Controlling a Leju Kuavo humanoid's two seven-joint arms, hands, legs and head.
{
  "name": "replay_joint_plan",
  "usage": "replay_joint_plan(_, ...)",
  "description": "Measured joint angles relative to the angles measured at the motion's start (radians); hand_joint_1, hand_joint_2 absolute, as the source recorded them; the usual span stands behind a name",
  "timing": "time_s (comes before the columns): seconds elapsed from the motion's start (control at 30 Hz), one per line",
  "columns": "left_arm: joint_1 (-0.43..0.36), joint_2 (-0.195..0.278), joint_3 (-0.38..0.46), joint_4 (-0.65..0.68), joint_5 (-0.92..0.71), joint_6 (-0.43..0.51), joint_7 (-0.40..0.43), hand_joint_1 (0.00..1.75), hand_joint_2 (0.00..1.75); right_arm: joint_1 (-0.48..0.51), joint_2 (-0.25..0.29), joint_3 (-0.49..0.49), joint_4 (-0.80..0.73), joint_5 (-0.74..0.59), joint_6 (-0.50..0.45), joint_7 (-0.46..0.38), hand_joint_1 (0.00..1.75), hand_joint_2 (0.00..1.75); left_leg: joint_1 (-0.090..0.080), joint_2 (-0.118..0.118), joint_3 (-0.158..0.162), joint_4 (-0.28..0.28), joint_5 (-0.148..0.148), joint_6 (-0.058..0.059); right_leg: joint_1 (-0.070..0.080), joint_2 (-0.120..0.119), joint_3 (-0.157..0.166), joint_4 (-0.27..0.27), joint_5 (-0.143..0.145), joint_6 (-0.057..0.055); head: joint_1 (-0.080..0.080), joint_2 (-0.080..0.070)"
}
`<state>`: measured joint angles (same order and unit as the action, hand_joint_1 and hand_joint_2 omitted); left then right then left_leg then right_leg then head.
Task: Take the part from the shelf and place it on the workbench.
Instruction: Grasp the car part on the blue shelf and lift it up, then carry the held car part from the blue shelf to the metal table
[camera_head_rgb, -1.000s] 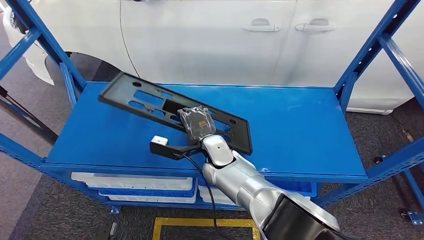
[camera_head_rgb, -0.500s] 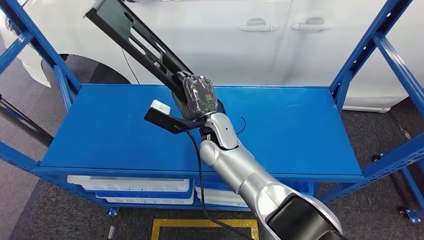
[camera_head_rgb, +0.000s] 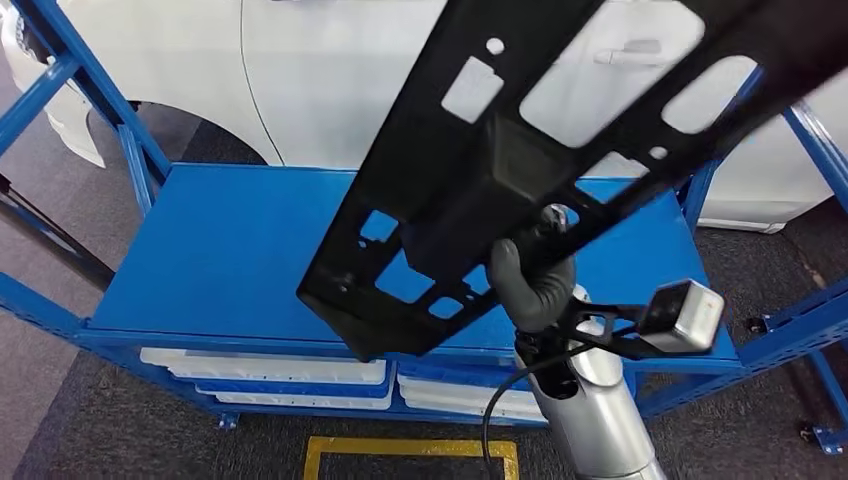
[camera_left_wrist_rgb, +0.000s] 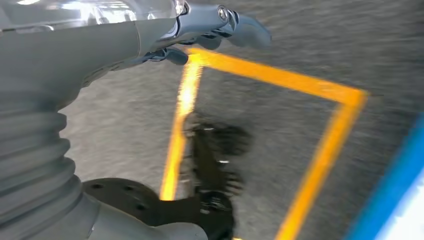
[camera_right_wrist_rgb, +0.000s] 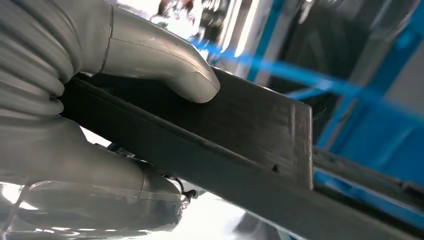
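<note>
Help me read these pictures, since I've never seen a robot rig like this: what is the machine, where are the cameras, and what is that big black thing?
This is a two-legged humanoid robot with silver arms. The head view looks down from high on its body at a blue shelf beside a white car. The right hand grips a long black part with cut-out holes, lifted clear of the shelf and tilted close to the camera. The right wrist view, from behind that hand, shows its thumb pressed on the part. The left wrist view shows the left hand hanging over grey floor with yellow tape, holding nothing.
</note>
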<state>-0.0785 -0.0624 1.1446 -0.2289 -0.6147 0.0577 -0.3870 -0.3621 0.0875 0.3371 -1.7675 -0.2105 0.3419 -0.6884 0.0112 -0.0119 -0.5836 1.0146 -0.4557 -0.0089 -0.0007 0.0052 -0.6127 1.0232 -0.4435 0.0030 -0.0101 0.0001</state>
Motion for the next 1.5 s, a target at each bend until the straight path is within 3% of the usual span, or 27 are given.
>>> replay_joint_plan(0.07,0.007,0.007,0.008,0.0,-0.003,0.019,0.054,0.0,1.75,0.043,-0.011,-0.01,-0.07,-0.007,0.048,-0.006,1.75,1.75,0.0,0.001,0.003,-0.001,-0.004,-0.01,-0.001,0.0,0.002,-0.004,0.001,-0.011,0.0,0.0)
replay_joint_plan(0.13,0.01,0.011,0.015,0.0,-0.004,0.024,0.097,0.0,1.75,0.062,-0.018,-0.014,-0.114,-0.008,0.078,-0.007,1.75,1.75,0.001,0.004,-0.005,0.027,-0.028,-0.02,-0.005,-0.001,0.006,-0.01,0.003,-0.022,-0.001,0.0)
replay_joint_plan(0.23,0.014,0.015,0.027,0.0,-0.005,0.04,0.158,0.0,1.75,0.071,-0.033,-0.013,-0.139,0.003,0.108,-0.008,1.75,1.75,0.002,0.006,-0.079,0.203,-0.123,-0.031,-0.006,-0.003,0.009,-0.011,0.003,-0.03,-0.003,0.0)
replay_joint_plan(0.27,0.016,0.015,0.029,0.0,-0.006,0.046,0.175,0.0,1.75,0.072,-0.042,-0.011,-0.14,0.004,0.115,-0.007,1.75,1.75,0.002,0.006,-0.105,0.261,-0.144,-0.032,-0.006,-0.003,0.009,-0.011,0.003,-0.03,-0.003,0.0)
replay_joint_plan(0.3,0.019,0.015,0.031,0.0,-0.008,0.051,0.187,0.0,1.75,0.074,-0.051,-0.009,-0.14,0.005,0.12,-0.007,1.75,1.75,0.002,0.006,-0.116,0.286,-0.146,-0.032,-0.005,-0.003,0.009,-0.01,0.003,-0.031,-0.003,0.0)
replay_joint_plan(0.33,0.021,0.015,0.032,0.0,-0.01,0.054,0.194,0.0,1.75,0.075,-0.06,-0.006,-0.14,0.004,0.124,-0.006,1.75,1.75,0.002,0.006,-0.107,0.27,-0.128,-0.03,-0.005,-0.003,0.009,-0.01,0.003,-0.03,-0.003,0.0)
replay_joint_plan(0.4,0.022,0.015,0.034,0.0,-0.012,0.065,0.207,0.0,1.75,0.076,-0.071,-0.004,-0.14,-0.001,0.127,-0.006,1.75,1.75,0.002,0.006,-0.041,0.137,-0.06,-0.022,-0.003,-0.003,0.012,-0.008,0.004,-0.029,-0.003,0.0)
replay_joint_plan(0.47,0.02,0.016,0.039,0.0,-0.013,0.079,0.222,0.0,1.75,0.074,-0.077,-0.003,-0.141,-0.006,0.126,-0.006,1.75,1.75,-0.003,0.006,0.017,0.02,-0.017,-0.012,0.0,-0.004,0.012,-0.005,0.006,-0.023,-0.003,0.0)
replay_joint_plan(0.6,0.019,0.015,0.048,0.0,-0.013,0.093,0.227,0.0,1.75,0.067,-0.088,0.001,-0.14,-0.009,0.124,-0.006,1.75,1.75,-0.006,0.006,0.023,-0.011,0.001,0.007,0.0,-0.004,0.007,-0.003,0.01,-0.001,-0.003,0.0)
replay_joint_plan(0.63,0.018,0.014,0.049,0.0,-0.013,0.094,0.224,0.0,1.75,0.064,-0.091,0.002,-0.139,-0.007,0.121,-0.006,1.75,1.75,-0.003,0.008,0.021,-0.017,0.009,0.016,0.0,-0.004,-0.001,0.014,-0.009,0.004,-0.002,0.0)
replay_joint_plan(0.7,0.015,0.011,0.05,0.0,-0.013,0.091,0.217,0.0,1.75,0.059,-0.097,0.003,-0.137,-0.001,0.112,-0.006,1.75,1.75,-0.001,0.011,0.012,-0.025,0.024,0.028,-0.002,-0.003,-0.035,0.108,-0.086,0.011,0.0,0.0)
replay_joint_plan(0.77,0.014,0.011,0.05,0.0,-0.014,0.087,0.212,0.0,1.75,0.057,-0.103,0.005,-0.133,0.006,0.104,-0.006,1.75,1.75,-0.002,0.011,-0.006,-0.024,0.036,0.03,-0.006,-0.003,-0.075,0.237,-0.162,0.017,0.001,0.0)
replay_joint_plan(0.8,0.014,0.011,0.05,0.0,-0.014,0.085,0.211,0.0,1.75,0.057,-0.106,0.006,-0.131,0.007,0.103,-0.006,1.75,1.75,-0.002,0.012,-0.016,-0.023,0.042,0.03,-0.009,-0.004,-0.079,0.271,-0.174,0.021,0.001,0.0)
replay_joint_plan(0.83,0.014,0.011,0.05,0.0,-0.014,0.084,0.211,0.0,1.75,0.055,-0.109,0.008,-0.129,0.008,0.102,-0.006,1.75,1.75,-0.001,0.012,-0.025,-0.02,0.048,0.028,-0.012,-0.004,-0.066,0.271,-0.168,0.023,0.001,0.0)
replay_joint_plan(0.87,0.014,0.01,0.05,0.0,-0.014,0.082,0.211,0.0,1.75,0.052,-0.111,0.01,-0.128,0.009,0.102,-0.006,1.75,1.75,-0.001,0.011,-0.035,-0.017,0.054,0.026,-0.015,-0.004,-0.033,0.231,-0.146,0.026,0.002,0.0)
replay_joint_plan(0.97,0.014,0.009,0.05,0.0,-0.016,0.08,0.21,0.0,1.75,0.036,-0.114,0.017,-0.126,0.012,0.094,-0.006,1.75,1.75,-0.002,0.009,-0.06,-0.001,0.068,0.013,-0.018,-0.003,0.098,0.032,-0.09,0.023,0.001,0.0)
replay_joint_plan(1.0,0.014,0.009,0.05,0.0,-0.017,0.079,0.21,0.0,1.75,0.033,-0.115,0.018,-0.127,0.012,0.089,-0.006,1.75,1.75,-0.002,0.009,-0.065,0.003,0.073,0.007,-0.016,-0.002,0.117,-0.002,-0.087,0.018,0.002,0.0)
replay_joint_plan(1.1,0.016,0.01,0.051,0.0,-0.02,0.071,0.205,0.0,1.75,0.032,-0.116,0.02,-0.128,0.014,0.073,-0.007,1.75,1.75,-0.001,0.007,-0.072,0.001,0.089,-0.014,-0.013,-0.002,0.105,-0.014,-0.072,-0.002,0.005,0.0)
replay_joint_plan(1.13,0.017,0.011,0.051,0.0,-0.021,0.067,0.203,0.0,1.75,0.032,-0.116,0.021,-0.13,0.015,0.07,-0.007,1.75,1.75,0.0,0.007,-0.08,0.01,0.075,-0.02,-0.014,-0.003,0.096,-0.016,-0.061,-0.011,0.003,0.0)
replay_joint_plan(1.17,0.019,0.012,0.051,0.0,-0.023,0.063,0.201,0.0,1.75,0.033,-0.116,0.021,-0.132,0.016,0.069,-0.006,1.75,1.75,0.002,0.006,-0.091,0.036,0.042,-0.025,-0.016,-0.005,0.086,-0.019,-0.05,-0.018,0.002,0.0)
replay_joint_plan(1.23,0.02,0.012,0.051,0.0,-0.025,0.058,0.196,0.0,1.75,0.038,-0.116,0.021,-0.14,0.021,0.071,-0.006,1.75,1.75,0.003,0.008,-0.122,0.148,-0.059,-0.033,-0.015,-0.007,0.061,-0.02,-0.028,-0.026,-0.001,0.0)
replay_joint_plan(1.27,0.02,0.012,0.051,0.0,-0.025,0.055,0.193,0.0,1.75,0.041,-0.116,0.02,-0.143,0.024,0.073,-0.006,1.75,1.75,0.003,0.008,-0.135,0.216,-0.099,-0.036,-0.013,-0.008,0.049,-0.019,-0.018,-0.027,-0.002,0.0)
replay_joint_plan(1.3,0.02,0.012,0.051,0.0,-0.026,0.052,0.19,0.0,1.75,0.046,-0.116,0.02,-0.145,0.028,0.076,-0.006,1.75,1.75,0.003,0.008,-0.139,0.268,-0.119,-0.038,-0.012,-0.009,0.037,-0.018,-0.009,-0.027,-0.001,0.0)
replay_joint_plan(1.33,0.02,0.012,0.051,0.0,-0.027,0.049,0.187,0.0,1.75,0.05,-0.116,0.019,-0.147,0.032,0.079,-0.006,1.75,1.75,0.003,0.008,-0.128,0.288,-0.116,-0.038,-0.011,-0.01,0.025,-0.017,0.0,-0.027,-0.002,0.0)
replay_joint_plan(1.37,0.02,0.013,0.051,0.0,-0.029,0.046,0.185,0.0,1.75,0.054,-0.116,0.018,-0.149,0.036,0.081,-0.006,1.75,1.75,0.003,0.008,-0.098,0.271,-0.097,-0.037,-0.01,-0.01,0.013,-0.015,0.008,-0.026,-0.002,0.0)
replay_joint_plan(1.43,0.018,0.015,0.051,0.0,-0.032,0.042,0.18,0.0,1.75,0.057,-0.116,0.014,-0.155,0.04,0.085,-0.006,1.75,1.75,0.002,0.007,0.006,0.14,-0.058,-0.028,-0.009,-0.01,-0.007,-0.011,0.024,-0.021,-0.002,0.0)
replay_joint_plan(1.5,0.015,0.018,0.05,0.0,-0.034,0.039,0.176,0.0,1.75,0.058,-0.114,0.009,-0.163,0.045,0.089,-0.006,1.75,1.75,-0.003,0.006,0.091,0.009,-0.057,-0.016,-0.008,-0.01,-0.016,-0.009,0.039,-0.012,-0.001,0.0)
